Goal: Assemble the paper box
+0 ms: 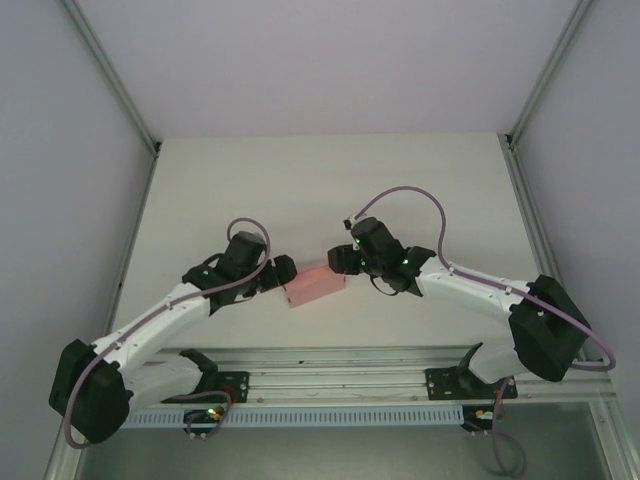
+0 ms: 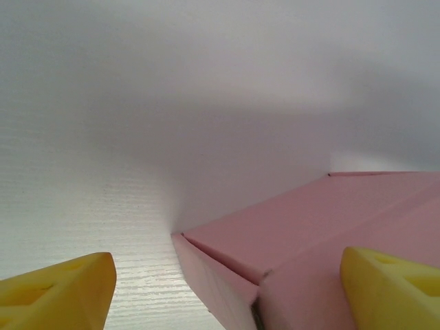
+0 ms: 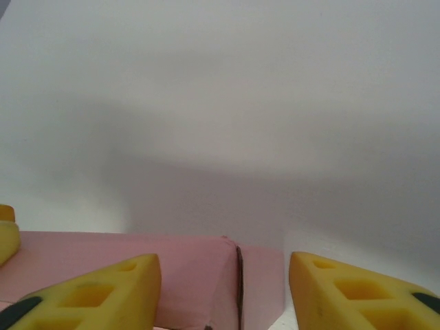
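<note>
The left claw (image 2: pixel 228 261) is released, its yellow fingers (image 2: pixel 58 292) spread wide, with a corner of the paper box (image 1: pixel 315 285) lying between them. The right claw (image 3: pixel 225 262) is also spread open around the box's other end. The box is pale pink thin card, folded into a shallow rectangular shape with a visible seam. It rests on the white table (image 1: pixel 300 180) between both claws.

Counter (image 1: pixel 330 180): white, matte, lit evenly from above; soft shadows only.
Back wall (image 1: pixel 330 60), left wall (image 1: pixel 50 180), right wall (image 1: pixel 590 200): plain pale grey panels.
Corner posts (image 1: pixel 110 75): aluminium, one at each rear corner.
Near edge: aluminium rail (image 1: pixel 330 370), with a slotted cable duct (image 1: pixel 330 415) just in front of it.
</note>
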Controlling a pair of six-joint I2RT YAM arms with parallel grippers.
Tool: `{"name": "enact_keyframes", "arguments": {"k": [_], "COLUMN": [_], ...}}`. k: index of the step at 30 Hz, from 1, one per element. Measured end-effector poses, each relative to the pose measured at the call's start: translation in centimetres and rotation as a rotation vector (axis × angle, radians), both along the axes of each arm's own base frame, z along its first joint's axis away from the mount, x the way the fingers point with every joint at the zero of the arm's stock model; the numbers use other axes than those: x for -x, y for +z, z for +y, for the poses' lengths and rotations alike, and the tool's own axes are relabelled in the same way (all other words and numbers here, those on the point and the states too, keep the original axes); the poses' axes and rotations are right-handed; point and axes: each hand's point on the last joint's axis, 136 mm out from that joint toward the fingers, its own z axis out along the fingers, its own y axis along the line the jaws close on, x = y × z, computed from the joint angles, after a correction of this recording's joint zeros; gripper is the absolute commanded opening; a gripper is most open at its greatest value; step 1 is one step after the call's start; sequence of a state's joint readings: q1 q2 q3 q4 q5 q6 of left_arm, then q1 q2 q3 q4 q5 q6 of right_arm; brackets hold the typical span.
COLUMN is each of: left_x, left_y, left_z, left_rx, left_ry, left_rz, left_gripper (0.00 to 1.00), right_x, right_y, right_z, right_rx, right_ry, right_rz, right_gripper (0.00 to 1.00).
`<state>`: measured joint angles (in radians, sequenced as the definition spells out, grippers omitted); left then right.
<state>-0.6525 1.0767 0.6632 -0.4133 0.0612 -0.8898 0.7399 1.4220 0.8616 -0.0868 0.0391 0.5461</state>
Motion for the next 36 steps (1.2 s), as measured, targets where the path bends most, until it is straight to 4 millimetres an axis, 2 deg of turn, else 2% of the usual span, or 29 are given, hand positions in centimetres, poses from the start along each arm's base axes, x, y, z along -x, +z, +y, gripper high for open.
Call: {"name": "enact_keyframes", "arguments": {"k": [9, 14, 20, 25, 36], "left_x": [0.1, -0.1, -0.6, -1.1, -2.0], "left_y": [-0.5, -0.3, -0.2, -0.2, -0.1], "left_z": [-1.1, -2.1, -2.4, -2.6, -3.1], "left_rx": [0.098, 0.180, 0.215, 0.236, 0.183], "left_ry": [-0.004, -0.020, -0.027, -0.040, -0.106], "left_rz": [-0.016, -0.052, -0.106, -0.169, -0.380], "left_gripper": [0.59, 0.36, 0.13, 0.00, 0.00], "right_x": [1.5, 1.6, 1.3, 1.1, 1.0], "right_y": [-1.8, -2.1, -2.0, -2.1, -2.2], "right_z": [-0.4, -0.5, -0.7, -1.0, -1.6], "right_rx": [-0.076, -0.125, -0.175, -0.196, -0.213], "right_ry": [-0.033, -0.060, -0.094, -0.117, -0.145], "right_rz": [0.065, 0.069, 0.060, 0.051, 0.027], "right_gripper": [0.39, 0.36, 0.30, 0.27, 0.18]}}
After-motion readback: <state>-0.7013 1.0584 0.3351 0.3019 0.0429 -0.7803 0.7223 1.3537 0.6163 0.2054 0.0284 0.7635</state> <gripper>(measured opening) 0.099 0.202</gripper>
